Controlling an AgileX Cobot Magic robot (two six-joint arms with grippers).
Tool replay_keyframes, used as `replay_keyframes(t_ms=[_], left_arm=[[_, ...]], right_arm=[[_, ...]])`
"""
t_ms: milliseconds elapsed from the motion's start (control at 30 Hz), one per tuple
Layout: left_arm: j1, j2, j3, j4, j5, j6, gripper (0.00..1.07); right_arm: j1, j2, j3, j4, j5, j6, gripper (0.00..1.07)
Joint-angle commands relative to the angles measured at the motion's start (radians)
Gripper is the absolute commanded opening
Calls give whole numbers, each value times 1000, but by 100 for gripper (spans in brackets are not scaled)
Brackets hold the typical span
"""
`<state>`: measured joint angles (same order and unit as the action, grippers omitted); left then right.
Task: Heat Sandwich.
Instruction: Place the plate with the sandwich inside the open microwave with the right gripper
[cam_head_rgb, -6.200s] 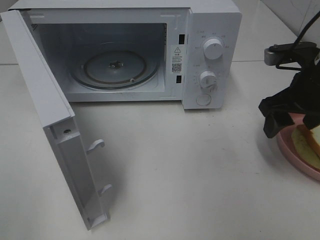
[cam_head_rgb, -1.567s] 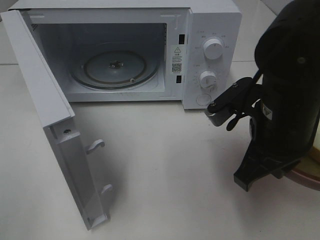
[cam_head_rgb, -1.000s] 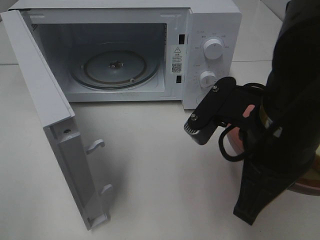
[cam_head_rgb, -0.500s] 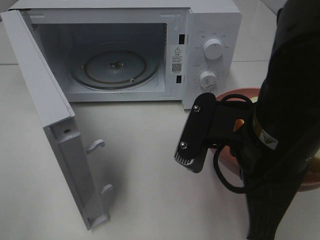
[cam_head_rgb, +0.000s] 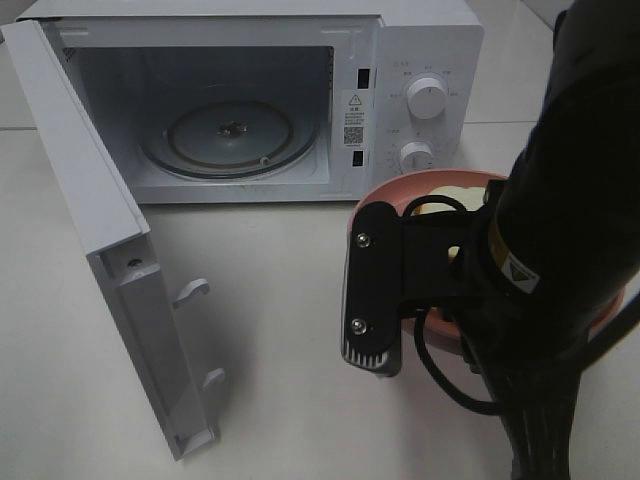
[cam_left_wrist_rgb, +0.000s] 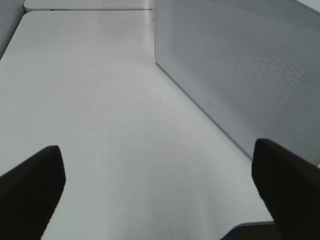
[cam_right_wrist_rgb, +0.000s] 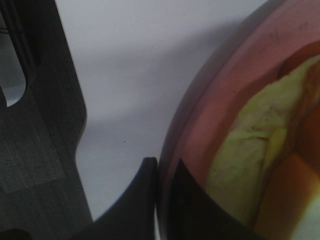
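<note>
Exterior high view: a white box-shaped microwave oven (cam_head_rgb: 425, 60) stands on a pale tabletop (cam_head_rgb: 280, 330). Its hinged door (cam_head_rgb: 90, 200) is swung wide, showing a round glass turntable (cam_head_rgb: 228, 135). In front of the control knobs, the black right arm carries a round pink plate (cam_head_rgb: 385, 195). On it lies the small white-bread sandwich (cam_head_rgb: 445, 192) with pale yellow-green filling, mostly hidden by the arm.

Right wrist view: the right gripper (cam_right_wrist_rgb: 161, 182) is pinched tight on the plate's rim, a finger on either side.

Left wrist view: the left gripper (cam_left_wrist_rgb: 157, 165) is spread wide, holding nothing, near a perforated white panel (cam_left_wrist_rgb: 240, 75).

The plate probably needs carrying across to the oven's opening. A rim pinch lets a plate tip, so it should travel slowly and level. It should enter clear of the frame and land centred on the turntable.
</note>
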<state>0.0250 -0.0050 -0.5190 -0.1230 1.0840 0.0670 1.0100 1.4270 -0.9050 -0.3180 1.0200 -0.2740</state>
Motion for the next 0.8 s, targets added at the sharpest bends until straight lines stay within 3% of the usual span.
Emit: replay_keyframes(t_ms=[33, 800], left_arm=[[-4, -23, 2, -5, -13, -4, 96], [-4, -23, 2, -5, -13, -4, 96]], right_arm=[[4, -8, 6, -24, -36, -118, 2], [1, -8, 6, -24, -188, -421, 0]])
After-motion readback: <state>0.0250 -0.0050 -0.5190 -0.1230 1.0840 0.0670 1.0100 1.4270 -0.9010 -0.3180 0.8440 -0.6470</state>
